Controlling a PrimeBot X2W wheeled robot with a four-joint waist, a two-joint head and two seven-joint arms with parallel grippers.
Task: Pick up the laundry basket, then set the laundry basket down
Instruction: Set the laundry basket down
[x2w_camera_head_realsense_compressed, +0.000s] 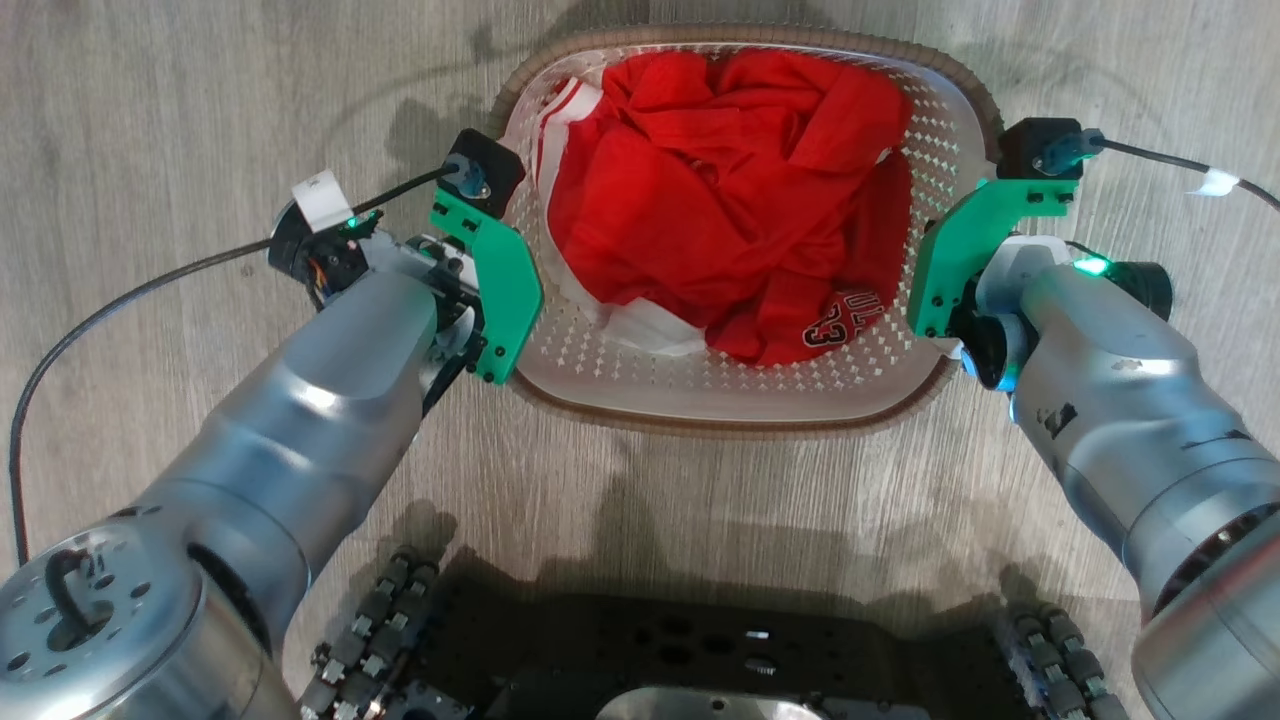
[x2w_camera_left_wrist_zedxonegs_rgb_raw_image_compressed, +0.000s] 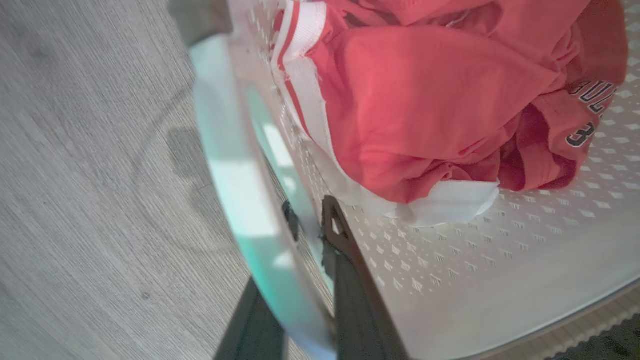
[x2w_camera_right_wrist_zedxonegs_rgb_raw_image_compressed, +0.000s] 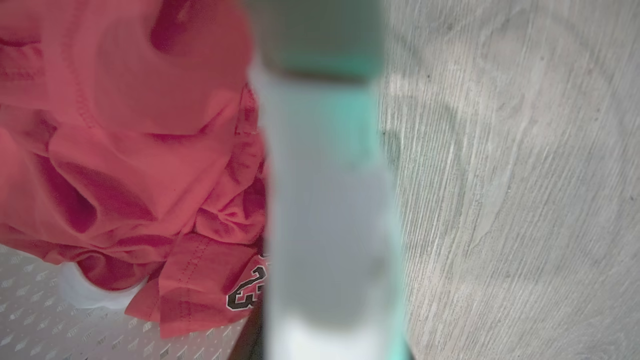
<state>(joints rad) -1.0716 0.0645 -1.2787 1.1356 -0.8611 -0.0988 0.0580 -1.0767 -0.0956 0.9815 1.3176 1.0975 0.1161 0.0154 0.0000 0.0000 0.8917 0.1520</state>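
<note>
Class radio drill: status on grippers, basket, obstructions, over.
Left gripper shut on laundry basket, left handle. Right gripper astride right handle, grip hidden. Basket holds red clothes; lifted or not, unclear. Black cable trails beside left arm.

Most likely a home, though so little of the room shows that this is only a fair reading; the floor (x2w_camera_head_realsense_compressed: 200, 100) outward of the left end effector (x2w_camera_left_wrist_zedxonegs_rgb_raw_image_compressed: 311, 222) is pale grey wood-look plank, the domestic sort; inward of that end effector is a laundry basket (x2w_camera_head_realsense_compressed: 700, 385) of white perforated plastic with a brown woven-look rim; it is heaped with crumpled red clothing (x2w_camera_head_realsense_compressed: 720, 200), one piece a numbered sports jersey (x2w_camera_head_realsense_compressed: 840, 320); household washing, not shop stock.
</note>
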